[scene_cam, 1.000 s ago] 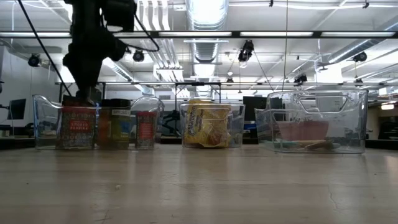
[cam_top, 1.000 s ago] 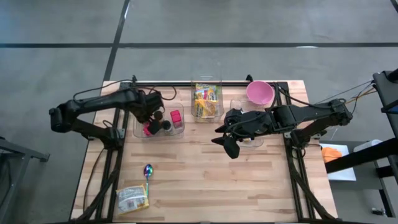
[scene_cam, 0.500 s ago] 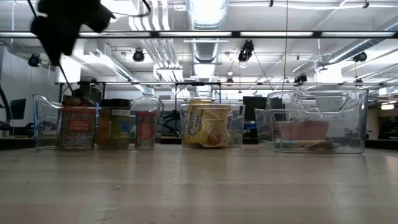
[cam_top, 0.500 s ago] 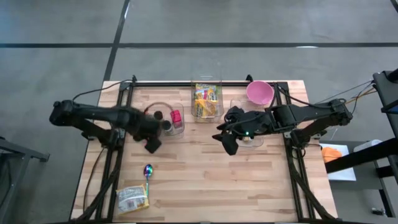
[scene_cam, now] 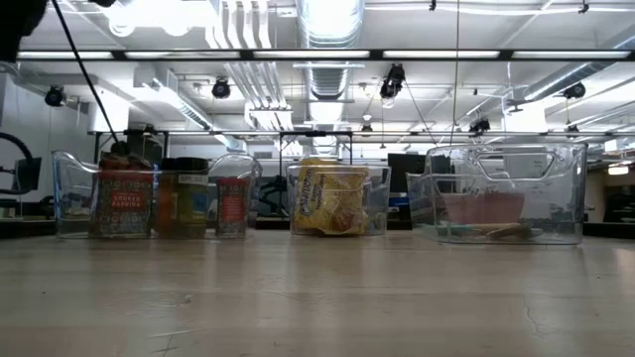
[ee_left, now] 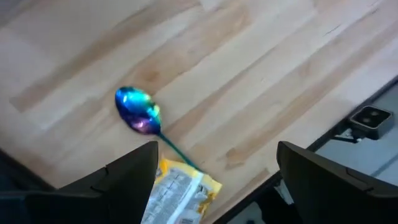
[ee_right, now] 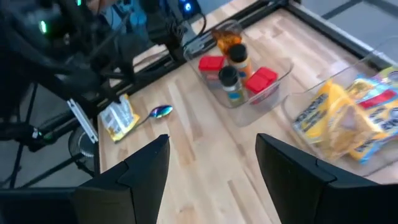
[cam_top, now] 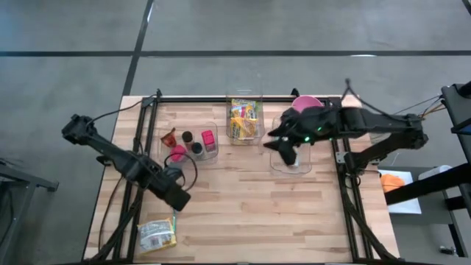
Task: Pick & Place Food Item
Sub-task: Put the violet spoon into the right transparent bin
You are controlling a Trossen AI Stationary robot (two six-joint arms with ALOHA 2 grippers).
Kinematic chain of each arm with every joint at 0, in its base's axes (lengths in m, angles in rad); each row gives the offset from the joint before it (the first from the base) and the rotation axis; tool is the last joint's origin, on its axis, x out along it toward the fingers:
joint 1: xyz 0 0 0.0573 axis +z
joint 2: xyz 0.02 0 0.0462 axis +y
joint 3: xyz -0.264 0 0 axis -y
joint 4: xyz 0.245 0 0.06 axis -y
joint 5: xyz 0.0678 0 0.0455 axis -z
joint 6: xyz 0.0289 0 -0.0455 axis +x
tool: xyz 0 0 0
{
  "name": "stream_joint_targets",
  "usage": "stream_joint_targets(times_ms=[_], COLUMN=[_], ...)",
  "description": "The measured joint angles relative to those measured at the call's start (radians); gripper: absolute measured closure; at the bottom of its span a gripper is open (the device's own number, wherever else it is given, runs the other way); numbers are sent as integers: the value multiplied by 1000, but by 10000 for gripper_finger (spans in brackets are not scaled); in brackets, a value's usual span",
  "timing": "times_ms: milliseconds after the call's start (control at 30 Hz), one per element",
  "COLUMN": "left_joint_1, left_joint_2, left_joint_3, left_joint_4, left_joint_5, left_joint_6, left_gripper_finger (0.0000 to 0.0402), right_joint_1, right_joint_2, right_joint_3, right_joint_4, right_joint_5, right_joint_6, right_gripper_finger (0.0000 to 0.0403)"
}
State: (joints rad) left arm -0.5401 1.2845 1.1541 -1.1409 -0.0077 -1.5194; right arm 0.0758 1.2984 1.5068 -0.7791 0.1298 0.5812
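A yellow-and-white food packet (cam_top: 157,235) (ee_left: 177,193) lies flat on the table at the near left corner. An iridescent spoon (ee_left: 140,115) lies just beyond it, its handle reaching the packet. My left gripper (cam_top: 179,199) (ee_left: 217,180) hangs open above the spoon, pointing down, with nothing between its fingers; in the high view it hides the spoon. My right gripper (cam_top: 287,153) (ee_right: 214,180) stands open and empty above the near side of the right clear bin (cam_top: 274,163).
Three clear bins line the far side: the left one (cam_top: 213,154) holds spice jars, the middle one (cam_top: 243,121) yellow snack packets, and a pink bowl (cam_top: 307,103) sits just beyond the right one. Bare wood spreads across the table's near middle and right.
My left gripper has swung from above the left bin toward the table's near edge, rolling as it went, and now hangs over the spoon by the packet. My right gripper has shifted a little toward the far side, staying by the right bin. Neither gripper's opening has changed.
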Motion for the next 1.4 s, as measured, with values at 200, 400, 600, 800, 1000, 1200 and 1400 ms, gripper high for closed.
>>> stream_joint_targets(times_ms=[200,400,600,800,1000,1200,1400], left_joint_1=[-46,-55,-55,-54,-55,-55,-55], left_joint_2=[48,133,233,301,321,302,301], left_joint_3=[-54,-87,-99,-103,-169,-284,-359], left_joint_4=[43,107,131,184,242,367,514], left_joint_5=[28,83,158,174,184,192,208], left_joint_6=[-185,-355,-444,-437,-445,-460,-471], left_gripper_finger=[65,65,65,65,65,68,102], right_joint_1=[-62,-101,-146,-193,-199,-198,-198], right_joint_2=[-119,-222,-326,-417,-468,-465,-452], right_joint_3=[-83,-172,-223,-238,-241,-241,-241], right_joint_4=[4,6,1,-4,-4,-3,-1], right_joint_5=[-10,-9,-74,-182,-212,-217,-219], right_joint_6=[-10,-68,-144,-198,-217,-210,-185], right_gripper_finger=[169,169,169,169,169,169,169])
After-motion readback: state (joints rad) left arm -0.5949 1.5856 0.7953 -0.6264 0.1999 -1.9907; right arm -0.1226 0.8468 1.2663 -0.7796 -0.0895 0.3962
